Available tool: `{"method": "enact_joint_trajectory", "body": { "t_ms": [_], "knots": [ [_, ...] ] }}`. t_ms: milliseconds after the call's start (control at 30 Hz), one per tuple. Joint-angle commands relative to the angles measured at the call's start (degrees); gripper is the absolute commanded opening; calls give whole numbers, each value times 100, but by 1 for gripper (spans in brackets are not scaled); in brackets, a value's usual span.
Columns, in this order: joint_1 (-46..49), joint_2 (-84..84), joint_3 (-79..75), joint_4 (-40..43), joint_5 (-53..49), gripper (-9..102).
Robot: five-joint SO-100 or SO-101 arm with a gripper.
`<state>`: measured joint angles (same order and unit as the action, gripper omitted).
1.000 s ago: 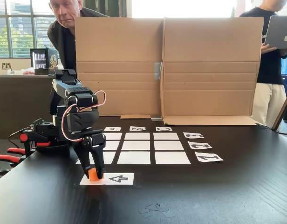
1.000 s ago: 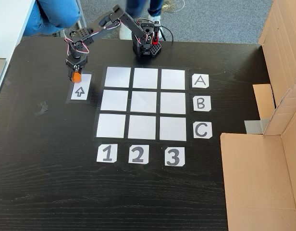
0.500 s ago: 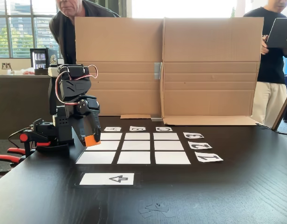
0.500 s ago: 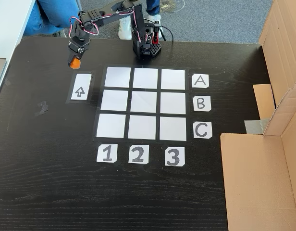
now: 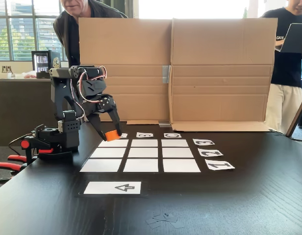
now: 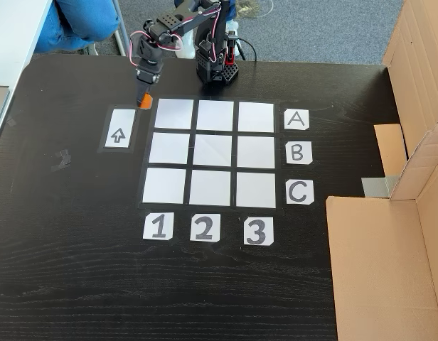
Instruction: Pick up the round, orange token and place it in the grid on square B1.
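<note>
The orange token (image 5: 112, 135) (image 6: 143, 102) hangs in the air, pinched at the tip of my gripper (image 5: 111, 134) (image 6: 143, 99), which is shut on it. In the fixed view from above, the token sits just off the top-left corner of the grid (image 6: 212, 153), between the arrow strip and the first square of row A. In the fixed view from table height, it floats above the far-left part of the grid (image 5: 143, 152). Square B1 (image 6: 168, 148) (image 5: 140, 165) lies bare, lined up with the B and 1 labels.
A white arrow strip (image 5: 113, 187) (image 6: 119, 128) lies beside the grid. A tall cardboard wall (image 5: 175, 73) (image 6: 390, 234) borders one side of the table. The arm's base (image 5: 53, 139) (image 6: 215, 67) is clamped at the table edge. Two people (image 5: 75, 19) (image 5: 288, 63) stand behind.
The gripper lifted the token off the arrow strip, rose, and swung it toward the grid's row A corner. The person behind the cardboard straightened up.
</note>
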<state>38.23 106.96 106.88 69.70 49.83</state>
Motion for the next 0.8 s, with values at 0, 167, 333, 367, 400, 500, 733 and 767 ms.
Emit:
{"method": "enact_joint_trajectory", "body": {
  "t_ms": [0,167,333,367,400,500,733,767],
  "knots": [
    [-325,281,44,-26,9,0],
    [-729,220,9,-79,132,0],
    [-940,18,-18,-246,325,0],
    [-976,-35,-26,-281,352,0],
    [-993,-88,-26,-290,378,0],
    [-1037,-299,-35,-404,439,0],
    [-1099,-888,-290,-527,510,0],
    [-1116,-984,-352,-527,527,0]
  ]
}}
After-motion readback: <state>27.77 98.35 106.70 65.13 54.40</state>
